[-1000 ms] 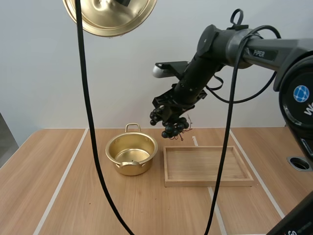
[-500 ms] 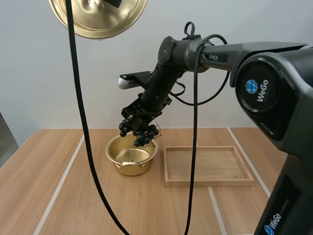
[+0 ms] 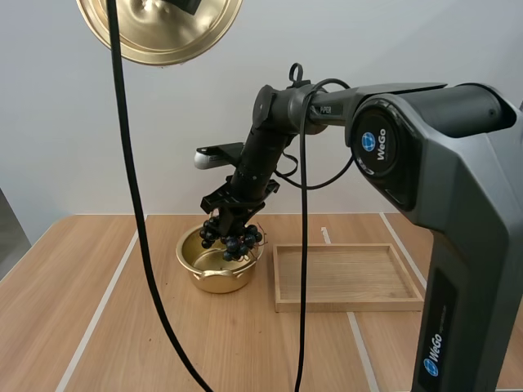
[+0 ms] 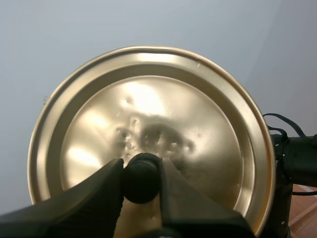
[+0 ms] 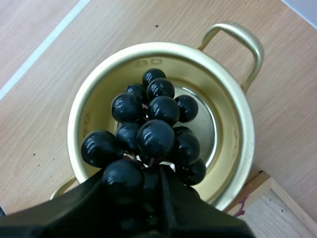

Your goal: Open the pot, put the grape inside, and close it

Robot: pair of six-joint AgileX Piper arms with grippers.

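Note:
The open gold pot (image 3: pixel 219 260) stands on the table left of the wooden tray (image 3: pixel 347 278). My right gripper (image 3: pixel 226 216) is shut on a bunch of dark grapes (image 3: pixel 233 235) and holds it just above the pot's mouth. From the right wrist, the grapes (image 5: pixel 148 136) hang over the pot's rim (image 5: pixel 231 126) and its inside. My left gripper (image 4: pixel 141 178) is shut on the black knob (image 4: pixel 141 177) of the gold lid (image 4: pixel 148 114), held high above the table; the lid (image 3: pixel 159 28) shows tilted at the upper left in the high view.
The wooden tray lies right of the pot, its corner (image 5: pixel 275 206) close beside the pot. Pale lines run across the table on both sides. Bare table lies in front of the pot.
My right arm has swung left from over the tray's far edge and lowered the grapes over the pot. The lid has shifted slightly left.

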